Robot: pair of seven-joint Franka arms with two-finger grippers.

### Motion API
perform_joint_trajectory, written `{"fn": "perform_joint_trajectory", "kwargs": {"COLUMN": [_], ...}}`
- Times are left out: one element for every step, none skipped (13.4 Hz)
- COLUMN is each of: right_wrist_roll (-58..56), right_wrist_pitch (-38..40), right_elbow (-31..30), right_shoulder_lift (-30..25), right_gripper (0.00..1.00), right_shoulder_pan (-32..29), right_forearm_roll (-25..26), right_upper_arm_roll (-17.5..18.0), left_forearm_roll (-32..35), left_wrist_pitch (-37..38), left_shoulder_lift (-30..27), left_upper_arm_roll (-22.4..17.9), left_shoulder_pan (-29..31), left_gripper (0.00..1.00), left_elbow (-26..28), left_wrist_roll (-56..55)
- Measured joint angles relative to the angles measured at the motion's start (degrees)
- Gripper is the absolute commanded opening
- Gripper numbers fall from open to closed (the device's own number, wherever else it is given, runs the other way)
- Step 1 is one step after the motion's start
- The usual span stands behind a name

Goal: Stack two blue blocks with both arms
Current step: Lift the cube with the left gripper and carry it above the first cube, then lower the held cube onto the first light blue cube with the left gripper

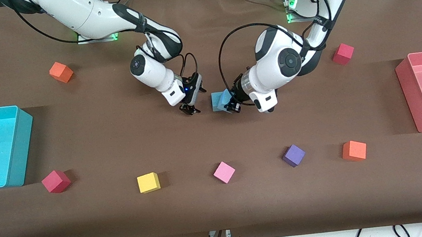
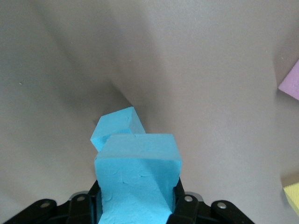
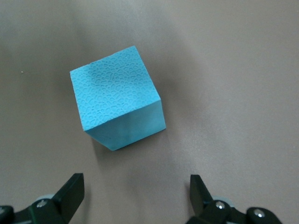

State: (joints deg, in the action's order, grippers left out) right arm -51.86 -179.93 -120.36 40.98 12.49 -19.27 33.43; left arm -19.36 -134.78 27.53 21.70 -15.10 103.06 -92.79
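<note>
Basically, your left gripper clamps one blue block above the other block, which sits on the table just ahead of and below it, corner-on. Your right gripper hovers beside it, fingers spread wide, empty.

Bright, even overhead light; soft shadows; wrist views perhaps slightly hazy.

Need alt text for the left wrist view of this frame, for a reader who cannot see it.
The left gripper is shut on a sky-blue foam cube that fills the lower middle of the picture. A second blue cube sits below it on the brown table, turned at an angle to the held one. Corners of a pink cube and a yellow cube show at the edge.
</note>
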Motion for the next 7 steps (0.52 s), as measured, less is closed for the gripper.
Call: {"fn": "perform_joint_trajectory", "kwargs": {"right_wrist_roll": [-0.10, -0.55, -1.36, -2.11, -2.50, -2.69, -2.80], "right_wrist_pitch": [0.00, 0.00, 0.00, 0.00, 0.00, 0.00, 0.00], "right_elbow": [-0.01, -0.03, -0.07, -0.10, -0.13, -0.14, -0.14], "right_shoulder_lift": [0.02, 0.06, 0.10, 0.14, 0.19, 0.25, 0.31], "right_gripper": [1.00, 1.00, 1.00, 1.00, 1.00, 1.00, 1.00], "right_shoulder_pan": [-0.01, -0.02, -0.08, -0.18, -0.31, -0.41, -0.46], "right_forearm_roll": [0.00, 0.00, -0.01, -0.05, -0.07, -0.07, -0.07], "right_upper_arm_roll": [0.00, -0.01, -0.01, -0.01, -0.02, -0.02, -0.02], "left_forearm_roll": [2.44, 4.18, 5.01, 5.32, 5.36, 5.37, 5.37], "left_wrist_pitch": [-0.34, -0.44, -0.55, -0.89, -1.51, -1.78, -1.82], "left_shoulder_lift": [0.40, 0.86, 1.36, 1.87, 2.30, 2.60, 2.78], "left_upper_arm_roll": [0.01, 0.01, 0.01, 0.01, 0.03, 0.03, 0.03], "left_shoulder_pan": [-0.58, -1.18, -1.67, -2.09, -2.39, -2.67, -3.00], "left_gripper": [0.23, 0.23, 0.23, 0.23, 0.23, 0.23, 0.23], "left_elbow": [0.00, 0.01, 0.02, 0.02, 0.02, 0.03, 0.03], "left_wrist_roll": [-2.11, -3.67, -4.34, -4.72, -4.83, -4.90, -5.00]}}
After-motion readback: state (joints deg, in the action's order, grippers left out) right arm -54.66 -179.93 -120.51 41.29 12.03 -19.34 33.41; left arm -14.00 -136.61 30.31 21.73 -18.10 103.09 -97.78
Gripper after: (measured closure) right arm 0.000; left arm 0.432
